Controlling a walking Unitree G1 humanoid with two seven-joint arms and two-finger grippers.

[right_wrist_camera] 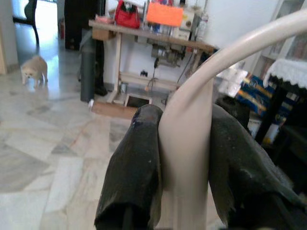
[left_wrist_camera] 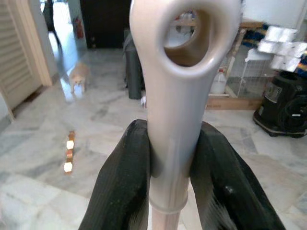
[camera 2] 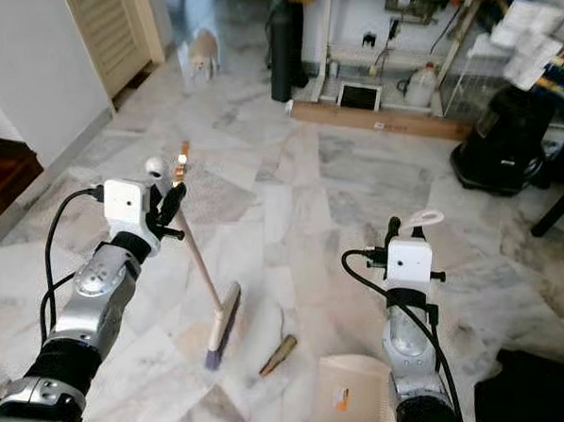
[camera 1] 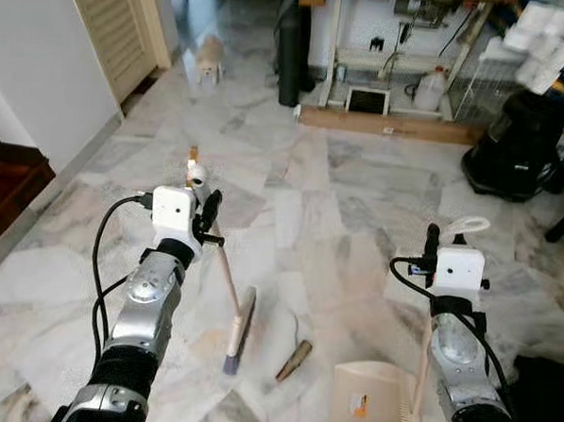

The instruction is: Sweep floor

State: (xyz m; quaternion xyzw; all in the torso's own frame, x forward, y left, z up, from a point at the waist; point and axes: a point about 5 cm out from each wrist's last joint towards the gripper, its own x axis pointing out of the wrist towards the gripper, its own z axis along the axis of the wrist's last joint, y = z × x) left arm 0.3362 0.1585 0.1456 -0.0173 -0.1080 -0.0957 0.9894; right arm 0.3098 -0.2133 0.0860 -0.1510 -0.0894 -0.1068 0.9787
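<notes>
Left gripper (left_wrist_camera: 175,163) clenched on broom (camera 1: 228,298), right gripper (right_wrist_camera: 184,153) grasping dustpan (camera 1: 371,409), flanking brown debris (camera 1: 293,360) on marble floor (camera 1: 340,195) for collection.

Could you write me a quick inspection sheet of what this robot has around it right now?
Surface: marble floor, pale and veined.
Job's things: broom, head on the floor; dustpan near it.
Clutter: brown debris piece between broom and dustpan.
Hands: left hand shut on broom handle; right hand shut on dustpan handle.
Cables: black cables looping along both arms.
Surroundings: small dog far off, black vacuum, workbench, louvred door.
</notes>
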